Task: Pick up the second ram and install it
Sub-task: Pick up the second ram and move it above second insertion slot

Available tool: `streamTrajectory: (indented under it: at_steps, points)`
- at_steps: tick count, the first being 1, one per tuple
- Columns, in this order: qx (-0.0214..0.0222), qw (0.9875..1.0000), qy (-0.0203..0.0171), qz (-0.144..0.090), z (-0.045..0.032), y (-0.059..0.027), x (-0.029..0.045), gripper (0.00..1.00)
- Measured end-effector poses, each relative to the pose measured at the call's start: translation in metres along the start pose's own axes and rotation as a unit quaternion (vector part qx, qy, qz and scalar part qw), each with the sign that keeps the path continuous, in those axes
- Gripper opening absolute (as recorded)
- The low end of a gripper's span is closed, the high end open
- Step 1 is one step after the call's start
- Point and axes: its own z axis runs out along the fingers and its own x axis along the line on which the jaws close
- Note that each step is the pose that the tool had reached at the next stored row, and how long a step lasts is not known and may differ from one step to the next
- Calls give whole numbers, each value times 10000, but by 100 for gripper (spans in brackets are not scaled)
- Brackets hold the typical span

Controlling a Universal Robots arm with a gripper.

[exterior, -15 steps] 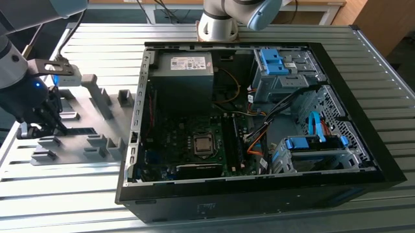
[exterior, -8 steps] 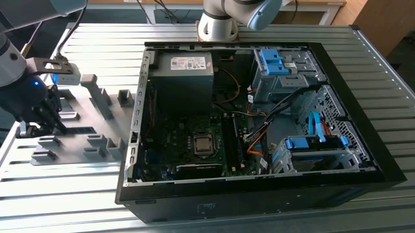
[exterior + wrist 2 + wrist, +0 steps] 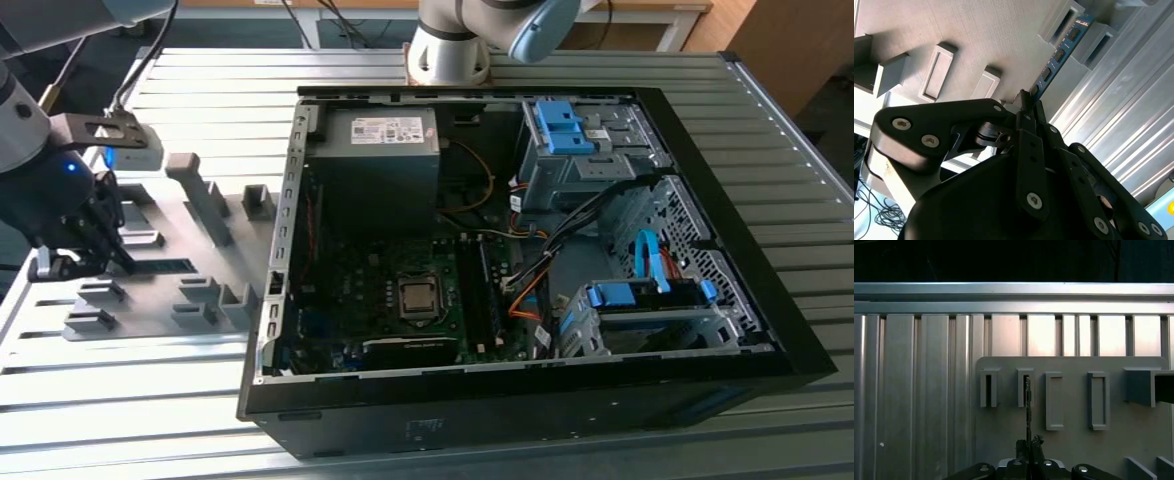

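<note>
a slatted metal table (image 3: 134, 400) carries a grey fixture plate (image 3: 147, 295) beside an open computer case (image 3: 534, 400).

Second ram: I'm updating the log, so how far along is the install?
Done: gripper at the fixture plate. In hand: fingers look shut on the second ram, standing in grey holder blocks. Left: lifting and seating it in the computer case.

A slatted silver aluminium desk (image 3: 160, 400) carries a black metal computer tower case (image 3: 534, 420) lying on its side with the panel off. Inside are a grey boxy power supply (image 3: 380, 135), a dark motherboard (image 3: 354, 285) with a square silver processor (image 3: 418, 297), two blue plastic drive brackets (image 3: 561, 125) (image 3: 641, 293) and a thin orange cable (image 3: 527, 300). Just beside the case, towards the exterior view's left, lies a flat grey plastic fixture plate (image 3: 144, 288) with raised, hollow rectangular grey blocks (image 3: 1054, 400).
</note>
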Motion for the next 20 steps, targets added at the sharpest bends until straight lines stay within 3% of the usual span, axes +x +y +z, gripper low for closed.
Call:
streamTrajectory:
  at_steps: [20]
  points:
    - [1,10000,-1,0,-126,1,-1,14]
